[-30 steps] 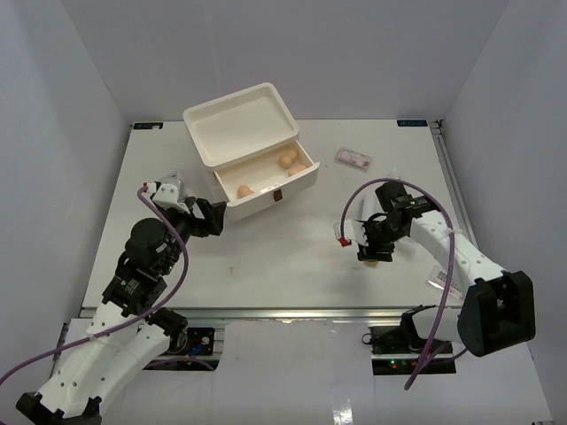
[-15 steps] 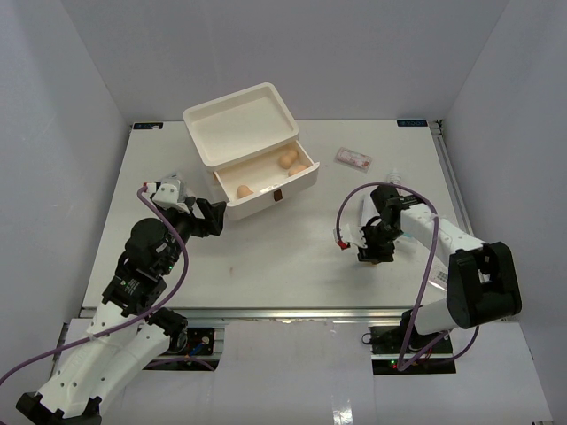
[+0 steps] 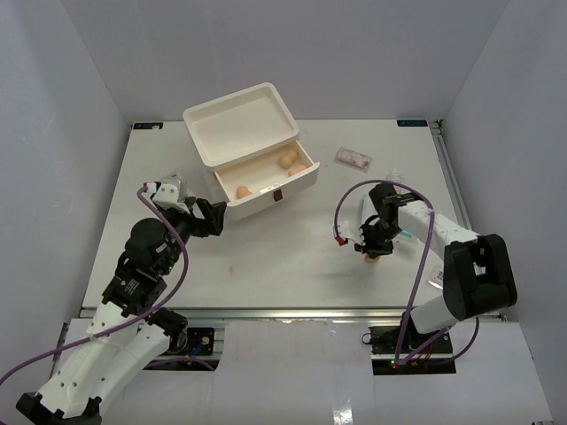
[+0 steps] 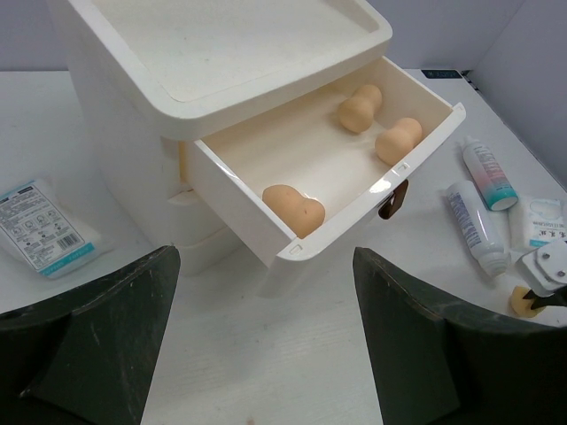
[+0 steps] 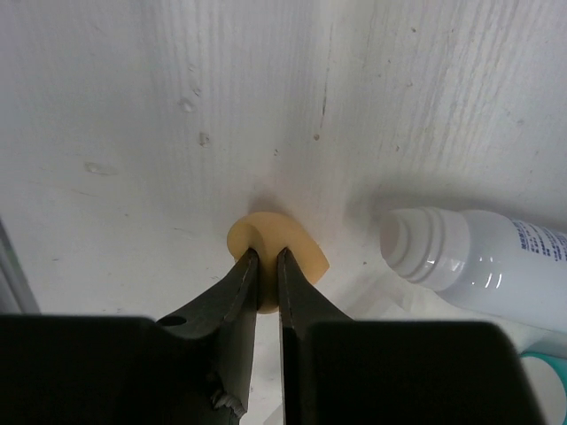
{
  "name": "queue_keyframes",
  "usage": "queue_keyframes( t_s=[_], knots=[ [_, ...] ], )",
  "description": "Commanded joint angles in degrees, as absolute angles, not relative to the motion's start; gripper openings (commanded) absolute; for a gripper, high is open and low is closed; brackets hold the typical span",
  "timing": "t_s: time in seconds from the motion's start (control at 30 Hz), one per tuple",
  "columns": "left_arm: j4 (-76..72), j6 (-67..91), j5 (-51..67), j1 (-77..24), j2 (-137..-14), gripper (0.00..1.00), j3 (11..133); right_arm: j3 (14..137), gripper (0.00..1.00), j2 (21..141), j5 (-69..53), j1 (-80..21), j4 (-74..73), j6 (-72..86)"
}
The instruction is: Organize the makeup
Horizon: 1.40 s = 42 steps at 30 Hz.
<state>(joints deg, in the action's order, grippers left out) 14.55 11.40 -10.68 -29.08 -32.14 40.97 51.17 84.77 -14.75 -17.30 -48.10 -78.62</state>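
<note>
Tan sponges (image 4: 295, 209), creamy white drawer box (image 4: 221, 80), clear sachet (image 4: 40, 232) with blue print, white tube (image 4: 483, 168) tipped teal.

**Where each piece lies**

You have three tan egg-shaped sponges (image 4: 294, 209) lying in the open drawer (image 4: 354, 211). A fourth sponge (image 5: 292, 243) sits on the table (image 5: 133, 106), pinched by the right pincer (image 5: 266, 258), near two white tubes (image 4: 474, 228) lying flat. The pink packet (image 3: 353, 158) lies well apart.

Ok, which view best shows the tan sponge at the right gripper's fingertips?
Right wrist: the sponge sits centre frame, pinched by the right gripper, on the table. The top view gives only a tan speck under that gripper; the left wrist view catches a small bit at its far right edge, partly hidden.
</note>
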Motion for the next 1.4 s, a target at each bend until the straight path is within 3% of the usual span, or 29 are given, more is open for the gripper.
queue_keyframes(
  t_s=[0.0, 0.17, 0.43, 0.53, 0.6, 0.7, 0.77, 1.0, 1.3, 1.37],
  knots=[
    [13.97, 11.25, -10.32, -28.87, -31.77, 0.90, 41.13, 58.82, 0.13, 83.68, -26.53, -17.05, -60.90, -81.40],
    [13.97, 11.25, -10.81, -28.83, -31.65, 0.91, 41.05, 74.78, 0.12, 85.27, -41.71, -17.24, -74.24, -85.12],
    [13.81, 11.26, -10.99, -28.83, -32.27, 0.91, 40.96, 102.68, 0.13, 93.50, -61.00, -23.92, -75.00, -74.57],
    [13.89, 11.26, -11.22, -28.83, -32.28, 0.91, 40.88, 113.62, 0.12, 98.39, -65.71, -28.62, -69.44, -64.00],
    [13.89, 11.30, -11.37, -28.83, -32.26, 0.91, 40.87, 115.23, 0.12, 98.84, -64.97, -31.11, -56.38, -50.40],
    [13.69, 11.22, -11.02, -28.74, -31.99, 0.91, 40.76, 109.84, 0.12, 97.32, -50.18, -35.04, -32.46, -29.57],
    [13.53, 10.97, -10.14, -28.75, -31.98, 0.91, 40.69, 109.59, 0.14, 98.44, -45.43, -36.87, -24.73, -22.23],
    [11.73, 9.93, -4.53, -28.75, -30.09, 0.91, 39.82, 111.31, 0.20, 105.59, -29.88, -38.32, -21.47, -17.40],
    [10.85, 9.05, -0.09, -28.83, -30.23, 0.90, 39.48, 110.74, 0.61, 106.01, -29.37, -38.17, -19.97, -16.03],
    [10.90, 9.05, -0.09, -28.83, -30.47, 0.90, 39.46, 110.34, 0.65, 104.10, -32.21, -37.94, -20.04, -16.11]
  ],
)
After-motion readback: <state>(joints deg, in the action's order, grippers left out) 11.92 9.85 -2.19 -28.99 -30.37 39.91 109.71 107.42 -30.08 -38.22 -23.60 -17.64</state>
